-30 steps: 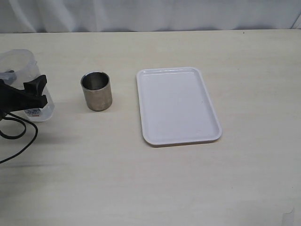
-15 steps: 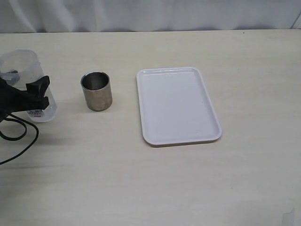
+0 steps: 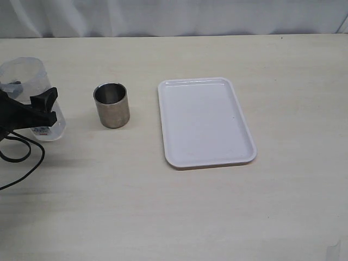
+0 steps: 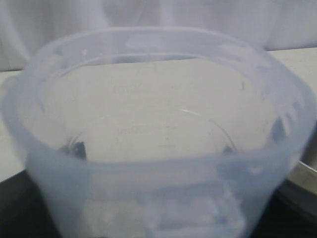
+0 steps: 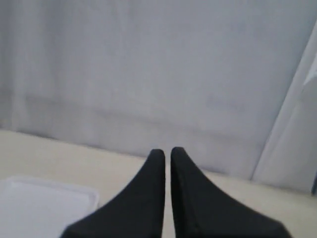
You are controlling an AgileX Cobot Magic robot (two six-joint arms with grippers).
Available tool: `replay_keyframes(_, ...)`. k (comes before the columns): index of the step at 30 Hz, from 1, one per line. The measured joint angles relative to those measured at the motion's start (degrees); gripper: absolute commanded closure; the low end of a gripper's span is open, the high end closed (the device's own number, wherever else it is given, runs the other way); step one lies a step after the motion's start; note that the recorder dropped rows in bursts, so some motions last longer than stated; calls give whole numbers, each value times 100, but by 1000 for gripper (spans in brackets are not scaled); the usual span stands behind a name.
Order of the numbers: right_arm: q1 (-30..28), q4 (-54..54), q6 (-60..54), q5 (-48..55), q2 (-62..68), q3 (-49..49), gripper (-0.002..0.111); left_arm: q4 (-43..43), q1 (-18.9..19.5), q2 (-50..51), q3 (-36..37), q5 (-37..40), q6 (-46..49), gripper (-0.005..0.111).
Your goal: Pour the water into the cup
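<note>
Fingers [image 3: 44, 101] of the left gripper [image 3: 33, 102] are clamped on either side of a tall clear plastic container with a blue-and-white label [image 3: 27, 76], at the far left edge of the exterior view. The right gripper [image 5: 167, 154] has its two black fingers pressed together, with only a thin seam between them and nothing held.

Everything sits on a broad pale beige wood-grain table [image 3: 163, 217], backed by a white curtain. A white rectangular plastic tray [image 3: 206, 122] lies flat near the table's middle, and one of its corners shows to the left of the right gripper's fingers in that wrist's view.

The container stands upright with its open mouth upward. Whether its base touches the table cannot be told. The left wrist view looks slantwise across its wide translucent rim [image 4: 158, 44]. The water is too faint to make out clearly through the wall.

A short cylindrical brushed stainless-steel cup [image 3: 111, 105] stands upright between the container and the tray, apart from both and nearer the container.

A thin black cable [image 3: 24, 157] loops on the table just beside the left gripper.
</note>
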Motion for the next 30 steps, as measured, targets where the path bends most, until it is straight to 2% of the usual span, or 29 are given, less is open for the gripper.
replay_keyframes(3, 0, 234, 531, -1653, -5, 0, 104, 0, 0, 0, 0, 0, 0, 107)
replay_keyframes(5, 0, 298, 1212, -2536, -5, 0, 98, 0, 0, 0, 0, 0, 0, 107)
replay_keyframes(6, 0, 309, 1332, -2772, -5, 0, 84, 0, 0, 0, 0, 0, 0, 107)
replay_keyframes(7, 0, 309, 1517, -3167, 38, 0, 74, 2, 0, 0, 0, 0, 0, 107)
replay_keyframes(9, 0, 234, 1702, -3402, 385, -60, 28, 13, 0, 0, 0, 0, 0, 107)
replay_keyframes(12, 0, 2, 1948, -3448, 1120, -434, 5, 13, 0, 0, 0, 0, 0, 107)
replay_keyframes(14, 0, -218, 2086, -3519, 1595, -687, 0, 13, 0, 0, 0, 0, 0, 107)
replay_keyframes(21, 0, -797, 3097, -4024, 3276, -1402, 0, 13, 0, 0, 0, 0, 0, 107)
replay_keyframes(30, 0, -2778, 2884, -5879, 5891, -2241, 0, 13, 0, 0, 0, 0, 0, 107)
